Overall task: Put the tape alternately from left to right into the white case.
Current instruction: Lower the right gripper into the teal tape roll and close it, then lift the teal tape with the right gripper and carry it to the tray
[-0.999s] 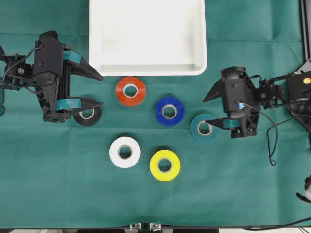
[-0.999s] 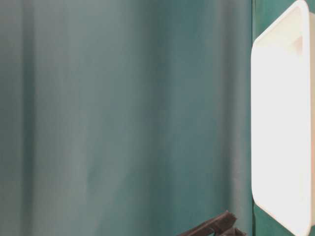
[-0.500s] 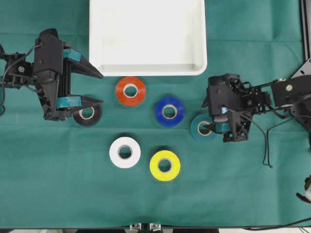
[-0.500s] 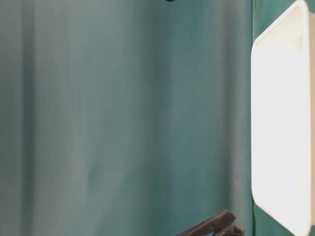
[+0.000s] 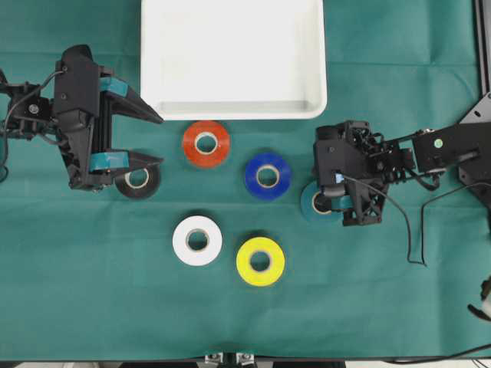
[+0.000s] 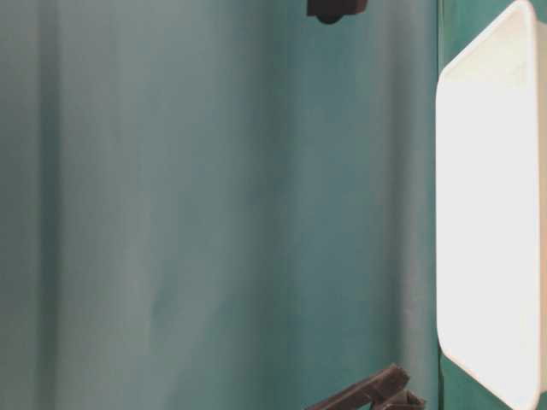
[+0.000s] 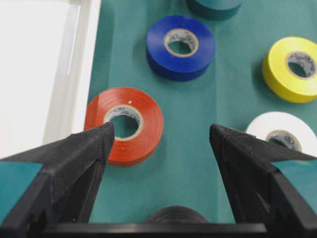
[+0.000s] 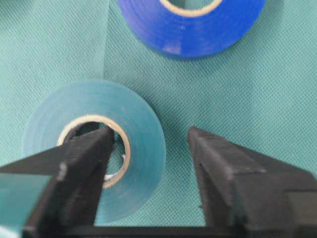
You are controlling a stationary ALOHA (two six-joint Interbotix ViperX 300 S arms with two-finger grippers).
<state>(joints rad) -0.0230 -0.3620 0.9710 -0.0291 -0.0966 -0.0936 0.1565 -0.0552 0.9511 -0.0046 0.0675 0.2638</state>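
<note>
Over the last second the right gripper (image 8: 148,144) has been brought down from beside the teal roll (image 8: 94,148) onto it, and its fingers have been drawn closer. One finger (image 8: 86,148) is now set in the roll's cardboard core and the other just outside the rim — still apart from the tape wall, so no grip is made yet. A pick of this first roll is judged to be starting.

The left gripper (image 5: 126,136) has not been moved; its fingers are spread wide above the tabletop (image 5: 92,291), with the black roll (image 5: 138,182) beside the lower one.

The white case (image 5: 234,107) is seen to hold nothing — all six rolls lie on the cloth, the red-orange roll (image 5: 205,143) nearest its rim.
</note>
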